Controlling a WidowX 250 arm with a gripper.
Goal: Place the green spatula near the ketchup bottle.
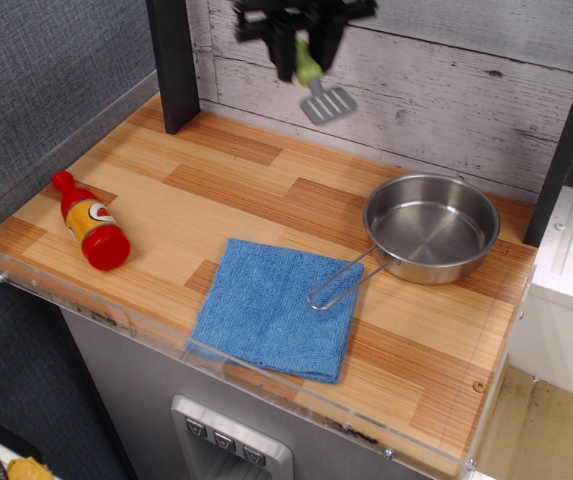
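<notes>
Up at the top edge, my claw (306,45) is clamped on the spatula (318,88) by its green handle, the grey slotted blade hanging down and to the right, well clear of the table (216,190) and in front of the plank wall. I see the ketchup (90,221) lying on its side far off near the table's left edge. Right of centre sits the pan (431,226), its wire handle reaching onto the blue cloth (266,310).
</notes>
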